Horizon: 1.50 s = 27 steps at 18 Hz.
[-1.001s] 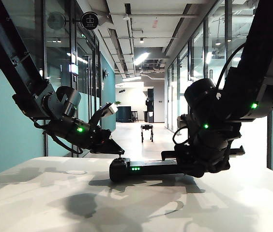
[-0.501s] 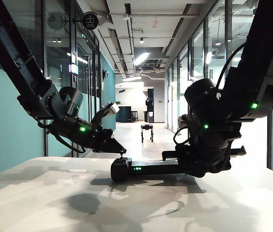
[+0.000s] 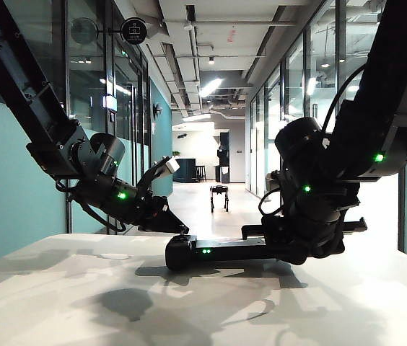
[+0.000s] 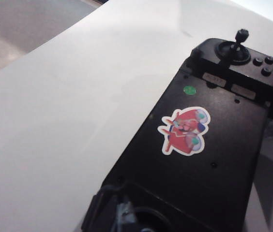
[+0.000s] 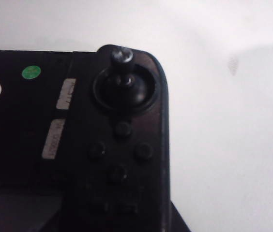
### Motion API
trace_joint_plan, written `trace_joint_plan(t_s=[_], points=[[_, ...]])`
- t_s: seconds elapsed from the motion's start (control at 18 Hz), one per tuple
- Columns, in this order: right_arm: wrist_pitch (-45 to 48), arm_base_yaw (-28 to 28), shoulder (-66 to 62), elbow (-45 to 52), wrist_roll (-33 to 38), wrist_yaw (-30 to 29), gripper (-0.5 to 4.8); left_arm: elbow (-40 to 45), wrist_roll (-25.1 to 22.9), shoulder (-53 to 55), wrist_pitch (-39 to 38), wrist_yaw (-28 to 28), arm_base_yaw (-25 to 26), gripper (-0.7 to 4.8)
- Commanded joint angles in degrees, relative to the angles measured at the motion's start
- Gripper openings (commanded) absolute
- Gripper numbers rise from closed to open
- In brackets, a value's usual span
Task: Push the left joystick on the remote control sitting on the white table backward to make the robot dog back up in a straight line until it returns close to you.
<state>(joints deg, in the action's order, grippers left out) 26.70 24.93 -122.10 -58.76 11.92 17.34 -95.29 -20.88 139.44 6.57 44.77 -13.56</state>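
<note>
The black remote control (image 3: pixel 221 249) lies on the white table (image 3: pixel 73 295), its green lights facing me. My left gripper (image 3: pixel 179 225) tapers to a shut point directly over the remote's left lobe, where the left joystick (image 4: pixel 125 213) shows only as a blurred grey stub beside its round socket. My right gripper (image 3: pixel 284 248) is partly open around the remote's right end. The right-hand stick (image 5: pixel 121 62) stands upright and untouched. The remote's top carries a reddish sticker (image 4: pixel 185 130). The robot dog (image 3: pixel 219 196) stands small, far down the corridor.
Glass walls line the corridor on both sides behind the table. Both black arms slope down from the upper corners of the exterior view. The table's far edge (image 3: pixel 117 238) lies just behind the remote.
My left gripper has shifted a little right and down, just above the remote's left stick. The right arm, the remote and the robot dog look unmoved.
</note>
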Motion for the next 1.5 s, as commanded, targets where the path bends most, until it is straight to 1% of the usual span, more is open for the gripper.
trace_joint_plan(t_s=[0.06, 0.17, 0.22, 0.28, 0.67, 0.78, 0.83, 0.95, 1.11, 1.34, 1.5], points=[[1.81, 0.11, 0.63, -0.28, 0.07, 0.59, 1.57, -0.24, -1.40, -0.15, 0.00, 0.50, 0.02, -0.06], [1.81, 0.11, 0.63, -0.28, 0.07, 0.59, 1.57, -0.26, -1.68, -0.15, -0.11, 0.74, 0.04, -0.06], [1.81, 0.11, 0.63, -0.28, 0.07, 0.59, 1.57, -0.26, -1.92, -0.15, -0.11, 2.89, 0.24, -0.06], [1.81, 0.11, 0.63, -0.28, 0.07, 0.59, 1.57, -0.26, -2.69, -0.15, -0.24, 3.48, 0.35, -0.06], [1.79, 0.11, 0.63, -0.28, 0.07, 0.72, 1.57, -0.26, -3.45, -0.15, -1.29, 3.39, 0.55, -0.06], [1.81, 0.11, 0.63, -0.28, 0.07, 0.76, 1.57, -0.37, -4.00, -0.15, -0.96, 1.07, 0.52, -0.06], [1.79, 0.11, 0.63, -0.28, 0.07, 0.74, 1.57, -0.37, -4.00, -0.15, -0.33, 0.87, 0.52, -0.06], [1.81, 0.11, 0.63, -0.28, 0.07, 0.74, 1.57, -0.52, -3.96, -0.15, 1.73, 0.87, 0.50, -0.06], [1.81, 0.11, 0.63, -0.28, 0.09, 0.72, 1.57, -1.51, -3.74, -0.15, 1.73, 0.94, 0.50, -0.06], [1.81, 0.11, 0.63, -0.28, 0.07, 0.70, 1.57, -1.79, -3.78, 0.22, 2.54, 2.93, 0.52, -0.06], [1.81, 0.11, 0.63, -0.28, 0.13, 1.25, 1.57, -1.86, -3.82, 0.22, 3.82, 2.84, 0.52, -0.06]])
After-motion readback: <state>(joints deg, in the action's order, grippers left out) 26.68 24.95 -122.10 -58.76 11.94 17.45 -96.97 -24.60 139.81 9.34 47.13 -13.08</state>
